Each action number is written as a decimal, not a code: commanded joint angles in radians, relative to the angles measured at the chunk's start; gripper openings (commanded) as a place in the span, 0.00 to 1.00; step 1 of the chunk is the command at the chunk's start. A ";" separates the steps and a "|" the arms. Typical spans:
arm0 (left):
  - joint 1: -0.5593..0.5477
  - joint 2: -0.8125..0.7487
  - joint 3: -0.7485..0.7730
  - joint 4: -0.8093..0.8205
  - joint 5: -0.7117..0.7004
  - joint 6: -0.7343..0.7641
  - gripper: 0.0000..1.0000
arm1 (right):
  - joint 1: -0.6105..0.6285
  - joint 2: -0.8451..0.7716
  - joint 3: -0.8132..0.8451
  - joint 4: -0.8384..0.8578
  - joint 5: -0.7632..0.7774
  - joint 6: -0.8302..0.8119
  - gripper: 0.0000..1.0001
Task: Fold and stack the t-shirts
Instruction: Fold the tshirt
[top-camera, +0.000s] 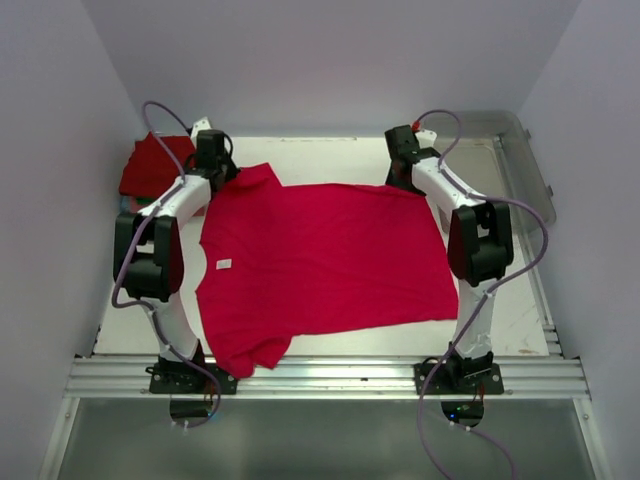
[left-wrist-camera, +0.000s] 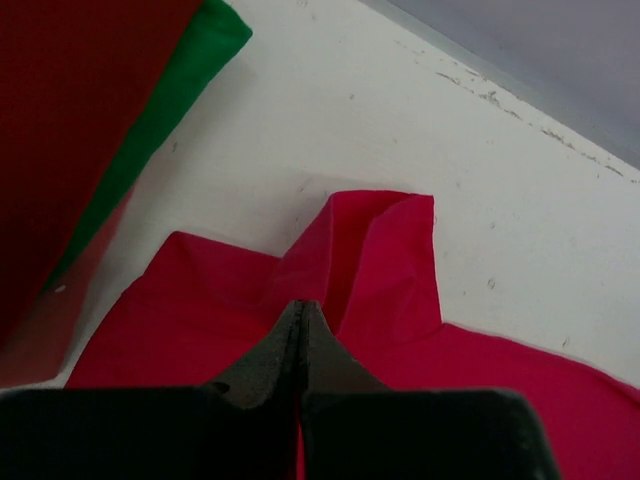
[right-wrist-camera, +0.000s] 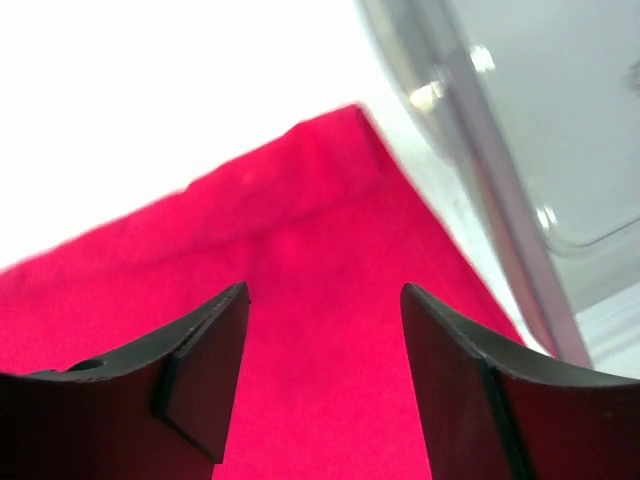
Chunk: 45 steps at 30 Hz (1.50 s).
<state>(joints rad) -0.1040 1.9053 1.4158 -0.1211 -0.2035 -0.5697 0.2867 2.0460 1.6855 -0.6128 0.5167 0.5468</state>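
White table (top-camera: 320, 160) holds crimson tee (top-camera: 330, 260), spread flat. I see left gripper (left-wrist-camera: 300, 306) jaws pressed together at sleeve; right gripper (right-wrist-camera: 325, 296) jaws wide over corner

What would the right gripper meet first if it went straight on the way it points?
Most likely the crimson t-shirt, near its corner: the open right gripper points down at that cloth. How far off it hangs is unclear.

Pale walls (top-camera: 330, 60) enclose a scuffed white table (top-camera: 330, 150), evenly lit, perhaps from overhead.
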 joint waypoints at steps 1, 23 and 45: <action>0.006 -0.135 -0.067 0.071 -0.007 -0.050 0.00 | -0.018 0.075 0.139 -0.126 0.126 0.099 0.64; 0.017 -0.301 -0.221 0.084 0.018 -0.068 0.00 | -0.018 0.333 0.328 -0.150 0.338 0.140 0.58; 0.033 -0.331 -0.252 0.067 0.018 -0.055 0.00 | -0.020 0.411 0.367 -0.145 0.299 0.194 0.04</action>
<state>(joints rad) -0.0807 1.6180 1.1793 -0.0933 -0.1825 -0.6205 0.2680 2.4702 2.0815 -0.7670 0.7948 0.7040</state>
